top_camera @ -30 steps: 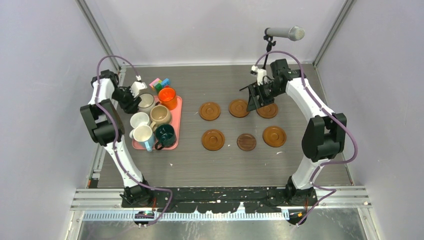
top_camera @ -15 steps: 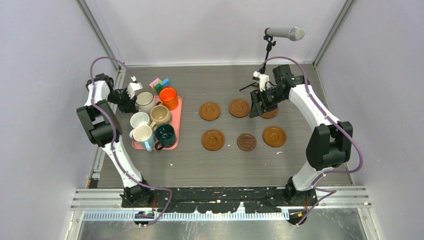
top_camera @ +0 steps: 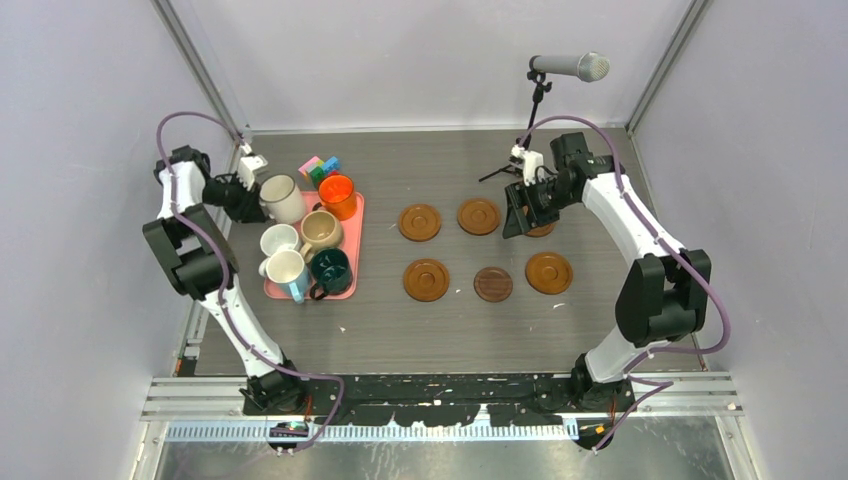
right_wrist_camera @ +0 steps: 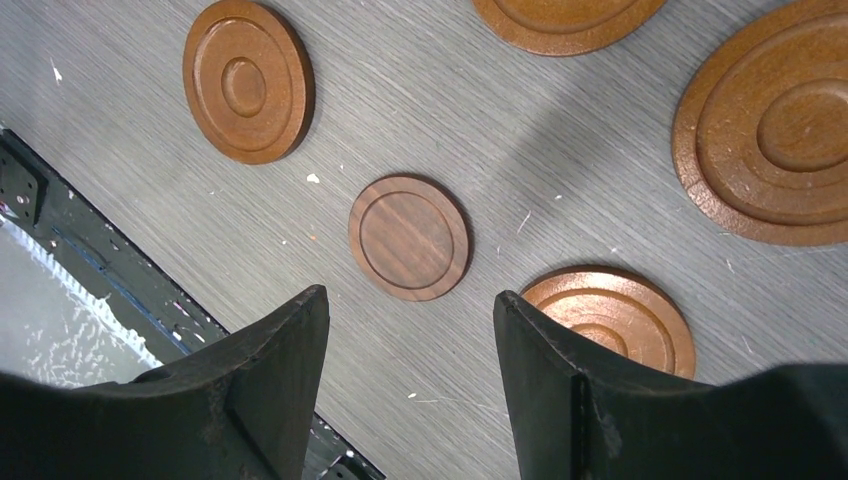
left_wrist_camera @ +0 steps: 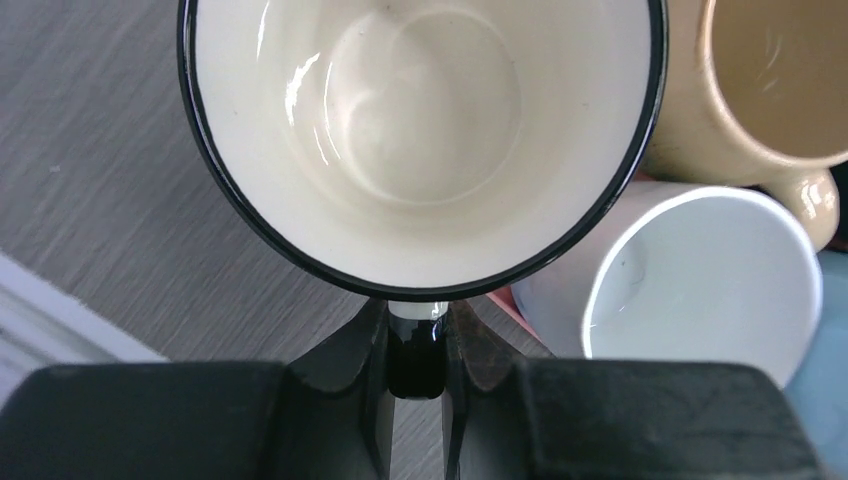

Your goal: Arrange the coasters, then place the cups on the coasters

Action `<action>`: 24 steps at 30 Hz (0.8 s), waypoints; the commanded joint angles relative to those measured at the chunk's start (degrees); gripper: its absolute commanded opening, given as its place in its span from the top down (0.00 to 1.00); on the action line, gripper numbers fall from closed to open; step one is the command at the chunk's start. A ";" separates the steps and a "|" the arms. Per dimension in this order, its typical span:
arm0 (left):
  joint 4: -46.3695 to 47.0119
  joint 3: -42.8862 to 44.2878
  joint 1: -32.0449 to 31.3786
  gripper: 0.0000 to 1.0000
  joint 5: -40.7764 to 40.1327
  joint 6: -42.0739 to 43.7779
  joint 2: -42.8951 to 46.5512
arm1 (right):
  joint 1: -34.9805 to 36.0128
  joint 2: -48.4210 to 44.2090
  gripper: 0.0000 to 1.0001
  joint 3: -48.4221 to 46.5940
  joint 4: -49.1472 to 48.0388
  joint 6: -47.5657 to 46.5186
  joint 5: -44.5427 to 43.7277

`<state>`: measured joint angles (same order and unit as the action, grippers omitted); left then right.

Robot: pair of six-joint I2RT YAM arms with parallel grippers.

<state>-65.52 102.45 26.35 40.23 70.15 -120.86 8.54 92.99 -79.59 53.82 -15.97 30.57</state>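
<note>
Since earlier, cream mug [top_camera: 283, 198] lifted slightly; left fingers [left_wrist_camera: 350, 365] pinch its handle, right fingers [right_wrist_camera: 270, 390] spread above coasters [right_wrist_camera: 409, 237].

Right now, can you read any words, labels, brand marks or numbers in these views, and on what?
No readable text in any view.
Cream mug in the left gripper, other mugs, coasters, pink tray, toy blocks: plain, no print.
</note>
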 commanded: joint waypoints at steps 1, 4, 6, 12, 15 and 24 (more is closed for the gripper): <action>-0.77 6.06 0.54 1.00 8.71 -8.25 8.25 | -1.64 -3.82 0.34 0.36 -0.95 0.02 1.48; -0.19 7.31 0.38 1.00 9.45 -13.52 10.81 | -3.79 -4.66 0.34 0.78 -0.99 0.82 3.03; 0.65 8.43 0.22 1.00 9.74 -16.89 12.65 | -5.45 -5.34 0.34 1.13 -0.95 1.53 3.80; 1.90 8.90 -4.49 1.00 4.69 -26.69 19.94 | -10.57 -8.58 0.33 3.63 -0.90 3.58 2.87; 1.84 7.39 -11.59 1.00 -0.89 -30.20 24.16 | -12.69 -10.36 0.33 5.01 -0.96 4.79 1.94; 6.25 3.59 -40.62 1.00 -19.30 -43.74 29.29 | -24.52 -12.90 0.31 6.03 -4.21 13.18 -0.59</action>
<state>-63.92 106.04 -4.49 28.62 35.09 -94.08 -11.25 82.50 -73.84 53.17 -8.32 31.42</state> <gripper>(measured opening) 0.189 0.681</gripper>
